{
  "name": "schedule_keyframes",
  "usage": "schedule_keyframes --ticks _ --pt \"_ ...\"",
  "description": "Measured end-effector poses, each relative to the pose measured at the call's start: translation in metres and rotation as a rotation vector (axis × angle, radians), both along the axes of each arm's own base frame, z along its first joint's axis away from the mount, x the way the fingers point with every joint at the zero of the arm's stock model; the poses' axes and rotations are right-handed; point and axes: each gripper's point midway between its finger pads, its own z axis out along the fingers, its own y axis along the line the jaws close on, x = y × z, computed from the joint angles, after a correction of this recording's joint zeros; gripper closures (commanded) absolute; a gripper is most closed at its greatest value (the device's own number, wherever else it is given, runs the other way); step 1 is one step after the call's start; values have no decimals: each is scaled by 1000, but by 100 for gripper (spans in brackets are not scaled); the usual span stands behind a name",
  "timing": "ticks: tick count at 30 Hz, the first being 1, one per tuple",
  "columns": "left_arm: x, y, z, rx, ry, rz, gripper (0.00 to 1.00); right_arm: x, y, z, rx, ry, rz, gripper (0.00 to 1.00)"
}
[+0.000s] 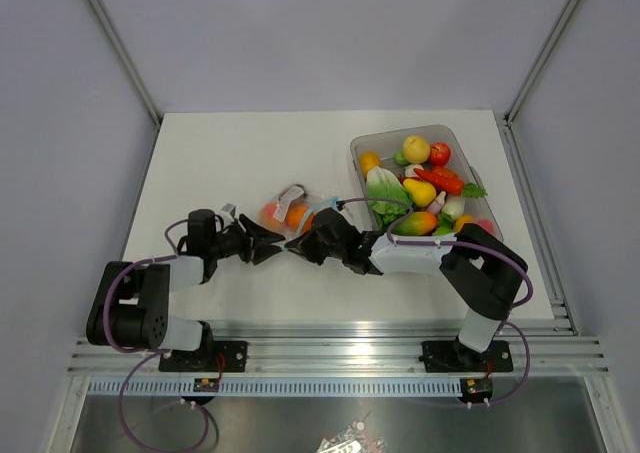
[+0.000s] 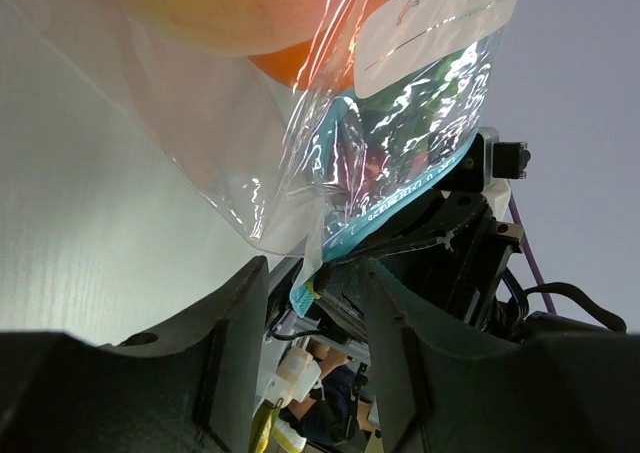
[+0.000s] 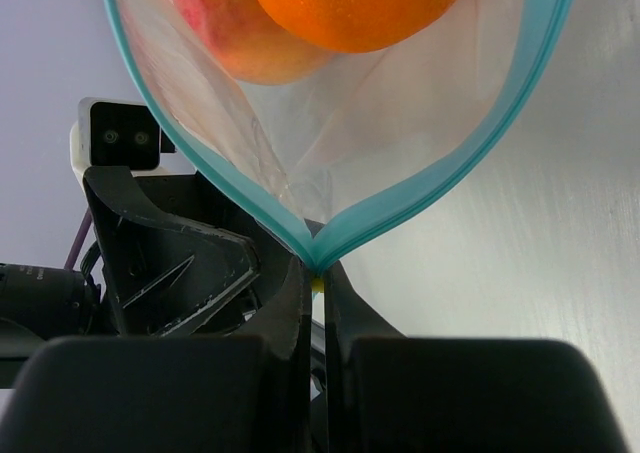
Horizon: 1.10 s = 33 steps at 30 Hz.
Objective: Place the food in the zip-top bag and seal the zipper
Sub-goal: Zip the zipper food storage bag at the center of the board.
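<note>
The clear zip-top bag (image 1: pixel 291 211) lies mid-table with a round orange (image 3: pixel 360 3) and a pink-yellow peach (image 3: pixel 225 38) inside. Its light blue zipper (image 3: pixel 440 183) stands open in a V. My right gripper (image 3: pixel 318 273) is shut on the zipper's end where the two strips meet. My left gripper (image 2: pixel 312 318) faces it, jaws open, with the bag's blue corner (image 2: pixel 300 295) hanging between the fingers, close to the left finger (image 2: pixel 235 353). In the top view the left gripper (image 1: pixel 277 245) and the right gripper (image 1: pixel 299 245) meet tip to tip at the bag's near edge.
A rigid grey tray (image 1: pixel 353 153) at the back right holds several more toy fruits and vegetables, with green lettuce (image 1: pixel 385 188) at its near left. The right arm lies just in front of the tray. White walls enclose the table.
</note>
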Motion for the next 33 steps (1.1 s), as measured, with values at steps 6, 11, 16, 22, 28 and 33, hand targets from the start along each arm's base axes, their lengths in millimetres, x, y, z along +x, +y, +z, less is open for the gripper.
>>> schedule_keyframes --ticks 6,11,16,22,28,33 --pt "-4 0 -4 15 16 -14 88 -1 0 0 -3 0 4 100" --pt "-2 -1 -5 23 11 -22 100 0 0 0 -5 -5 10 100" --pt "-3 -1 -7 26 19 -24 100 1 0 0 -6 -6 12 100" --pt "-4 -1 -8 36 13 -32 100 3 -3 -1 -1 5 16 100" --pt "-2 -1 -5 33 -10 -32 100 8 -7 -2 -6 5 16 100" --pt "-1 -1 2 28 -35 -31 100 11 -10 -2 -15 1 13 100"
